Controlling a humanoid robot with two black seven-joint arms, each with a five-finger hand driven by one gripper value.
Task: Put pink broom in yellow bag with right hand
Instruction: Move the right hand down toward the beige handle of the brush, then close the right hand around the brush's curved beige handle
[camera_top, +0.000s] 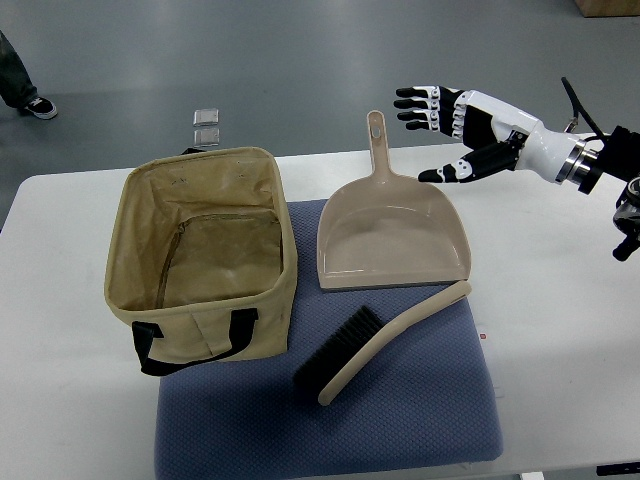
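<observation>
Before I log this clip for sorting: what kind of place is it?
Probably a robot test lab: a white table on bare grey floor, a staged beige fabric bag on a blue mat, and a white robot hand.

The bag (200, 265) is a dull yellow-tan with black handles, and its inside shows the same tan colour, a little darker at the bottom. The dustpan (392, 235) is a pale pinkish beige with a grey front edge, and the broom (375, 342) has a handle of the same pinkish beige and black bristles; both lie on a blue-grey mat (420, 410) with a fine dotted texture, on a white table (560, 300). The right hand (445, 125) is white with black fingertips and black joints, and the floor (300, 60) is plain grey.
</observation>
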